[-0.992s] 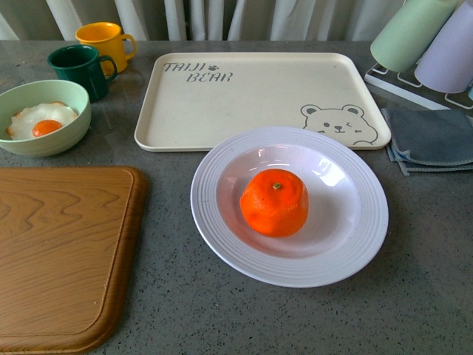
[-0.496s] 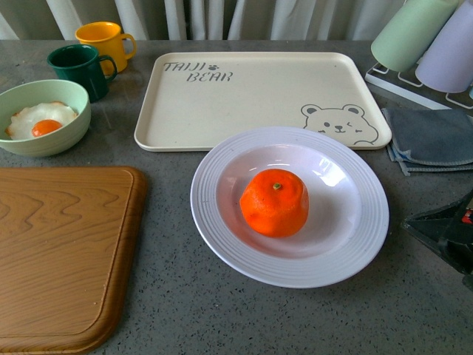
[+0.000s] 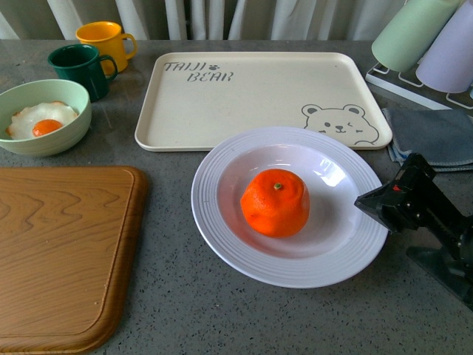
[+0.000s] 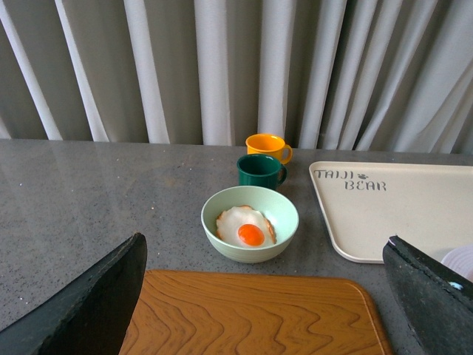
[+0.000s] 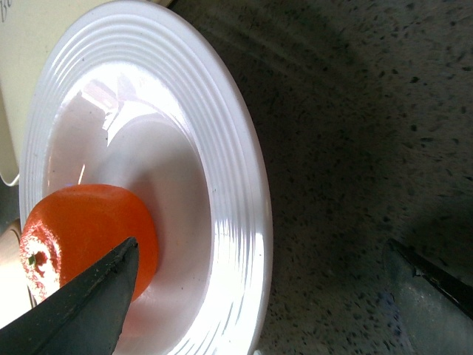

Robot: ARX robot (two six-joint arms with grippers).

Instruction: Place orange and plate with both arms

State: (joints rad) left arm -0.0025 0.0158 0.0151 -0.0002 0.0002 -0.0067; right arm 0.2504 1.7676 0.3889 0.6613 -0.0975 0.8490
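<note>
The orange [image 3: 275,202] sits in the well of the white ridged plate [image 3: 222,229] on the grey counter, in front of the cream bear tray. My right gripper [image 3: 384,203] is open at the plate's right rim, one finger over the rim, the other outside it. In the right wrist view the plate's rim [image 5: 244,185] runs between my open fingers, with the orange [image 5: 89,229] beyond one finger [image 5: 81,310]. My left gripper [image 4: 266,310] is open and empty above the wooden board; it does not show in the front view.
A wooden cutting board [image 3: 59,251] lies at front left. A pale green bowl with a fried egg [image 3: 41,118], a green mug [image 3: 81,70] and a yellow mug [image 3: 106,41] stand at back left. The bear tray [image 3: 251,96] lies behind the plate. A folded grey cloth [image 3: 436,137] and upturned cups [image 3: 425,37] are at back right.
My right gripper has come in from the right edge of the front view and moved left up to the plate's right rim. The plate and orange have not moved.
</note>
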